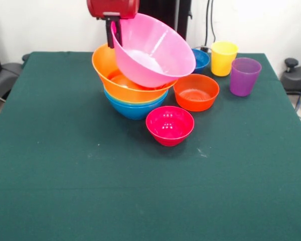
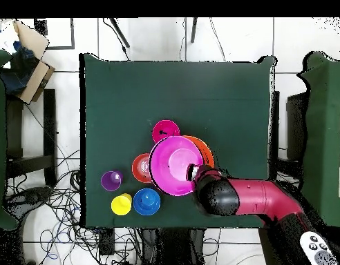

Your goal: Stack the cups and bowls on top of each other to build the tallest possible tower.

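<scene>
My gripper (image 1: 114, 31) is shut on the rim of the large pink bowl (image 1: 153, 51) and holds it tilted above the tower (image 1: 133, 90); it also shows in the overhead view (image 2: 193, 170). The tower is a large orange bowl (image 1: 106, 68) nested on light blue bowls (image 1: 135, 108). The pink bowl's low side rests on or just over the orange bowl. The crimson bowl (image 1: 169, 124), the orange-red bowl (image 1: 196, 92) and the dark blue bowl (image 1: 202, 59) stand beside the tower. The yellow cup (image 1: 223, 58) and purple cup (image 1: 244, 76) stand at the right. No green bowl shows.
The green table cloth (image 1: 90, 191) covers the table. In the overhead view the pink bowl (image 2: 174, 164) covers most of the stack, and cables (image 2: 55, 207) lie on the floor to the left.
</scene>
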Available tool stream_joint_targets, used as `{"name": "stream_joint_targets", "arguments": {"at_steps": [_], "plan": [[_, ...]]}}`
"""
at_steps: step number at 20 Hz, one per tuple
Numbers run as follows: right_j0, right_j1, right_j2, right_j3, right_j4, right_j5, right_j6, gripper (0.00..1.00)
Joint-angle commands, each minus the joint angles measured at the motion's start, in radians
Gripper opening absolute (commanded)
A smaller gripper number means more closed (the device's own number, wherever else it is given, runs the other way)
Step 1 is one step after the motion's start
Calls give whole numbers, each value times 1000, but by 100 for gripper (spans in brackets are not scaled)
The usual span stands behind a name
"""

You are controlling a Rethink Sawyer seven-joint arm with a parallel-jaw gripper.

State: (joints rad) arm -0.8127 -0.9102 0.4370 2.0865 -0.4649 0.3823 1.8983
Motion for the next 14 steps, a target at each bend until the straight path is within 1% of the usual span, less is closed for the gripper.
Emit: {"name": "stream_joint_targets", "arguments": {"at_steps": [1,8,14], "plan": [[5,42,41,-58,-96,13,-88,0],[19,56,24,-55,-115,-19,-62,0],[24,43,24,-50,-120,-6,-47,0]]}}
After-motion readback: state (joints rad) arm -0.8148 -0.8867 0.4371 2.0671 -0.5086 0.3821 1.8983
